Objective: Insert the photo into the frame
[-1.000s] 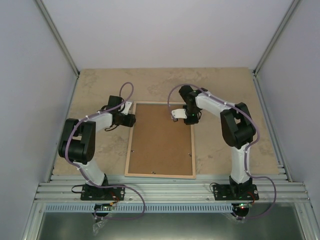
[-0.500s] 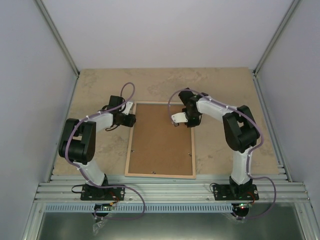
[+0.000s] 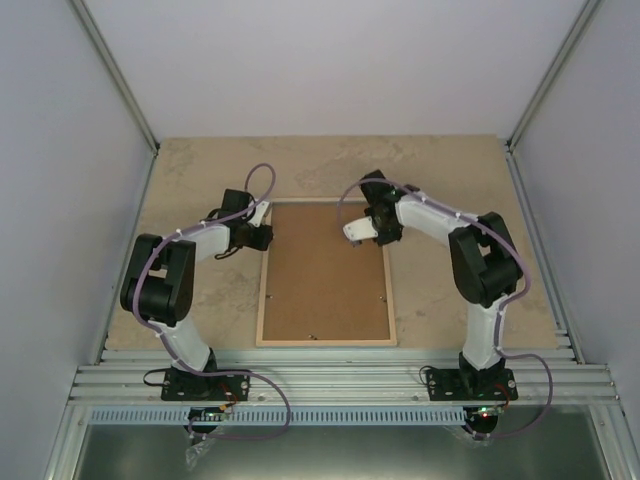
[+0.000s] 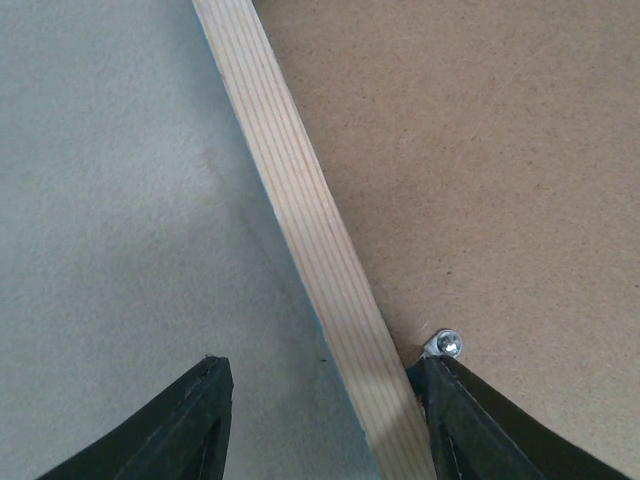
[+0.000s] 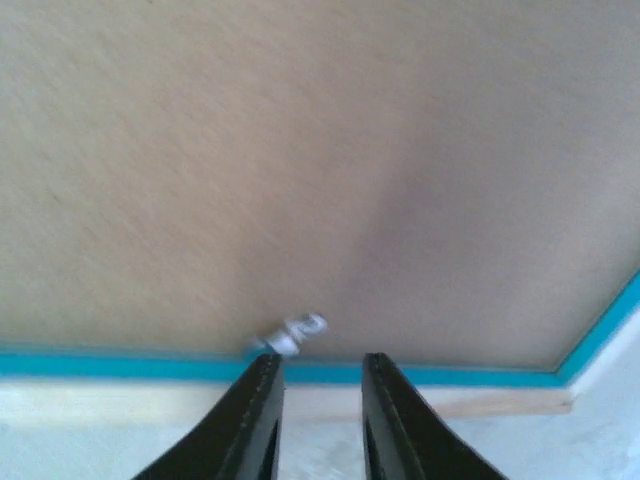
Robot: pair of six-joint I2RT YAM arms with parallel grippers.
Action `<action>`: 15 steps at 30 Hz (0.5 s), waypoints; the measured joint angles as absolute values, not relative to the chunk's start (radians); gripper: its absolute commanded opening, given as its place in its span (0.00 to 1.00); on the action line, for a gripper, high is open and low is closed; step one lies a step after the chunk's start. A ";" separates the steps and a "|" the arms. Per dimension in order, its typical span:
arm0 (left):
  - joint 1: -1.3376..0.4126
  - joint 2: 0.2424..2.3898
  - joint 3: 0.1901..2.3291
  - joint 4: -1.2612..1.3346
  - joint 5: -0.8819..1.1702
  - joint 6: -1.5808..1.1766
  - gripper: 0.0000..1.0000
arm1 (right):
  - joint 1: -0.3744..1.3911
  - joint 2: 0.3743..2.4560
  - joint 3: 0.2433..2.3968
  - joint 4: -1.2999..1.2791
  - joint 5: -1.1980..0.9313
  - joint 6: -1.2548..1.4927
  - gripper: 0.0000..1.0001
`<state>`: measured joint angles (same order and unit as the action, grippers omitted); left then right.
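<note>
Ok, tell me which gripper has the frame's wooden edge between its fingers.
The left gripper: its fingers straddle the wooden edge of the frame. The right gripper has its fingers close together by a clip.

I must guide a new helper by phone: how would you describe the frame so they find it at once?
Look at the beige table: the one big rectangle lying flat in its middle is the frame, face down. Its pale wooden rim encloses a brown backing panel, and a thin turquoise line along its outer edge marks it off from the table.
</note>
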<state>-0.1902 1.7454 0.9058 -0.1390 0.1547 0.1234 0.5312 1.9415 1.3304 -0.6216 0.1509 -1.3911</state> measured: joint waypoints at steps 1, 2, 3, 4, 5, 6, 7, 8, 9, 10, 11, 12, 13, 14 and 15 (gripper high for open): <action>-0.190 1.745 0.907 -0.142 0.148 0.123 0.56 | 0.524 1.966 1.398 -0.678 0.151 -1.361 0.40; -0.189 1.745 0.909 -0.144 0.139 0.123 0.57 | 0.516 1.988 1.461 -0.720 0.140 -1.328 0.46; -0.189 1.745 0.911 -0.146 0.133 0.122 0.58 | 0.502 2.013 1.545 -0.775 0.113 -1.296 0.52; -0.189 1.745 0.912 -0.147 0.127 0.122 0.58 | 0.487 2.024 1.612 -0.813 0.080 -1.267 0.56; -0.189 1.745 0.913 -0.148 0.125 0.122 0.58 | 0.470 2.024 1.658 -0.843 0.041 -1.242 0.61; -0.189 1.745 0.913 -0.149 0.123 0.122 0.59 | 0.464 2.009 1.686 -0.876 -0.004 -1.223 0.65; -0.189 1.745 0.913 -0.149 0.123 0.122 0.59 | 0.440 1.988 1.689 -0.896 -0.032 -1.207 0.68; -0.189 1.745 0.913 -0.149 0.121 0.122 0.59 | 0.426 1.957 1.673 -0.916 -0.064 -1.198 0.70; -0.189 1.744 0.913 -0.149 0.119 0.122 0.59 | 0.413 1.913 1.633 -0.936 -0.094 -1.192 0.71; -0.190 1.744 0.913 -0.149 0.117 0.122 0.59 | 0.405 1.864 1.582 -0.958 -0.119 -1.187 0.71; -0.191 1.744 0.913 -0.149 0.114 0.122 0.59 | 0.402 1.822 1.534 -0.973 -0.138 -1.184 0.70; -0.192 1.743 0.913 -0.149 0.112 0.122 0.59 | 0.407 1.769 1.468 -0.993 -0.165 -1.182 0.69; -0.192 1.742 0.912 -0.149 0.110 0.122 0.59 | 0.414 1.730 1.420 -1.006 -0.183 -1.181 0.66; -0.193 1.742 0.910 -0.147 0.109 0.122 0.59 | 0.431 1.680 1.352 -1.016 -0.206 -1.178 0.63; -0.193 1.742 0.910 -0.146 0.109 0.123 0.59 | 0.449 1.642 1.299 -1.027 -0.221 -1.177 0.59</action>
